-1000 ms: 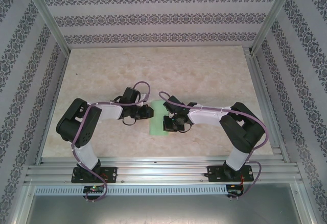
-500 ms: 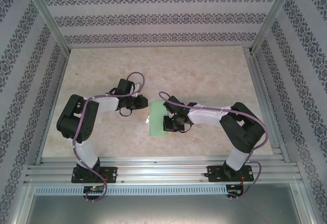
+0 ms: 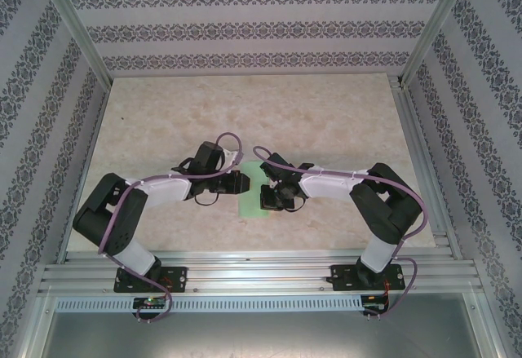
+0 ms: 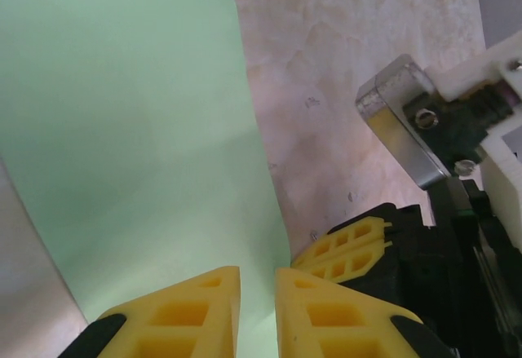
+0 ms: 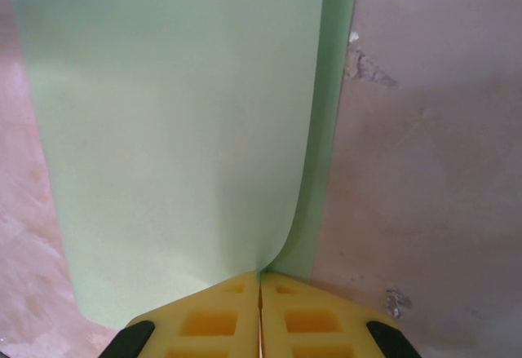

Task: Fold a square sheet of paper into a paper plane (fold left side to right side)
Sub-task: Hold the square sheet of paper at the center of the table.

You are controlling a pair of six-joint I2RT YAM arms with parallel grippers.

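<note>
Beige, marble-patterned surface (image 3: 326, 121) lies inside walls (image 3: 245, 32) papered in grey floral stripes. Near the middle of it is the thin mint-green paper sheet (image 3: 249, 203), plain and unmarked, showing from above as a narrow upright strip.

Both arms reach inward to the sheet. The left hand (image 3: 241, 182) sits at its left edge and the right hand (image 3: 266, 199) at its right edge, with the strip between them.

From the right wrist, the sheet (image 5: 179, 130) is doubled over. A top layer covers a lower one, which shows as a thin band along one side. The top layer curls up off the surface and runs into the tips of the right hand (image 5: 261, 309), whose two yellow fingers are pressed together on it.

From the left wrist, the sheet (image 4: 139, 130) lies flat ahead. The left hand (image 4: 257, 313) has a narrow gap between its yellow fingers, with green paper showing through, and no paper is pinched there.
</note>
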